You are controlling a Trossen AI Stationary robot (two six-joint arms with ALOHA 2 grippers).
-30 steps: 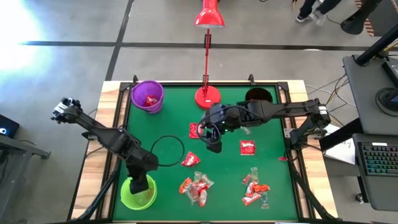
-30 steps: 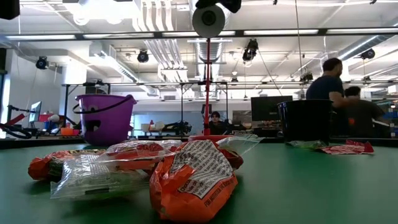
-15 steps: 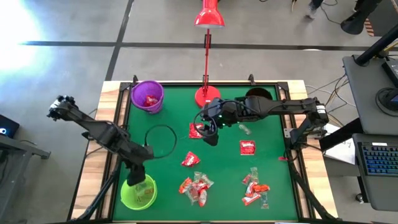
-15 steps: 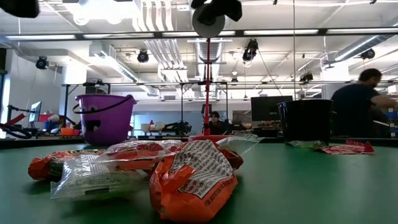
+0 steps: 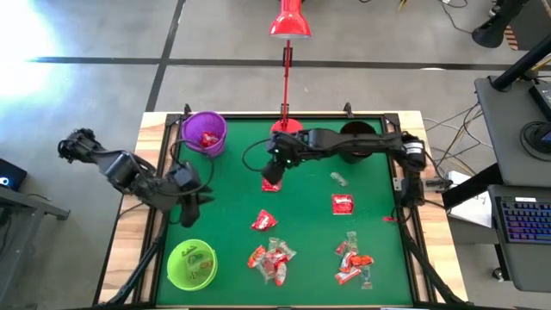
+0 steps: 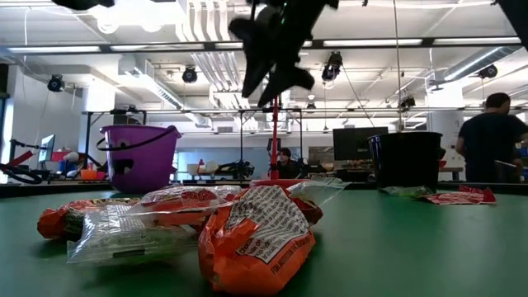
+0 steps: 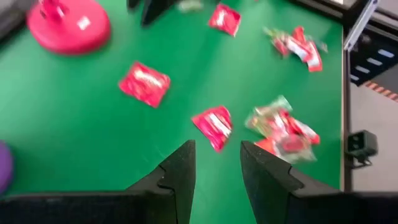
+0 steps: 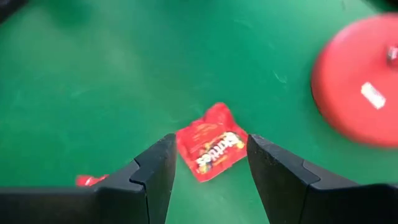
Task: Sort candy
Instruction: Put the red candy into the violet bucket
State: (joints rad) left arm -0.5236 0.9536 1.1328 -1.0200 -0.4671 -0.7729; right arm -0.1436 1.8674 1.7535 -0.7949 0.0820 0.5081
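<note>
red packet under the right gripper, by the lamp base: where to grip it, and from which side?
Come straight down from above. The red packet lies flat on the green table, beside the red lamp base but apart from it. The open right gripper is still well above it. Probably pinch across its narrower width, fingers on the two long edges, clear of the base.

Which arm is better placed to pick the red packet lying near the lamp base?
Right: its open right pincer hangs over the flat red candy packet; the left pincer is at the table's left edge.
</note>
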